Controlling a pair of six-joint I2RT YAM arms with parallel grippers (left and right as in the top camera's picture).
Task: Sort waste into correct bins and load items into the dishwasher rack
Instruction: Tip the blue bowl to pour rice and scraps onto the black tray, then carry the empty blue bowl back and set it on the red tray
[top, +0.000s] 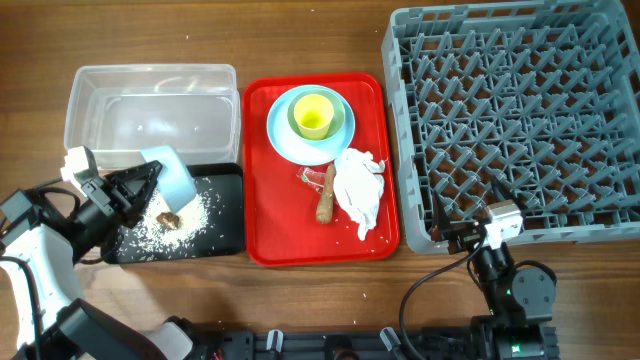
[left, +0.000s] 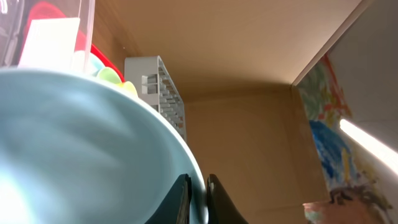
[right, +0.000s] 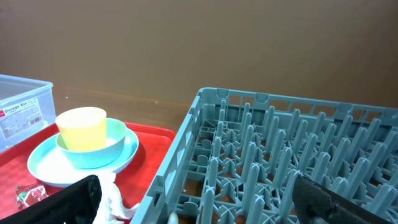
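The brown wooden table (top: 300, 40) carries four things. At far left stands the clear tub (top: 130, 110), with the black tray (top: 228, 215) right against its near side. The red tray (top: 290, 240) lies mid-table just beside both. The large grey rack (top: 520, 100) fills the right.

This looks to me like a robot lab bench dressed as a kitchen: a brown wood-grain tabletop (top: 300, 30) walled by plain brown board panels (right: 217, 43), loose black cables (top: 415, 283) trailing from my 2 arms, a colourful painted picture (left: 320, 106) on one side wall, and a large square grey plastic dish rack (top: 510, 110).
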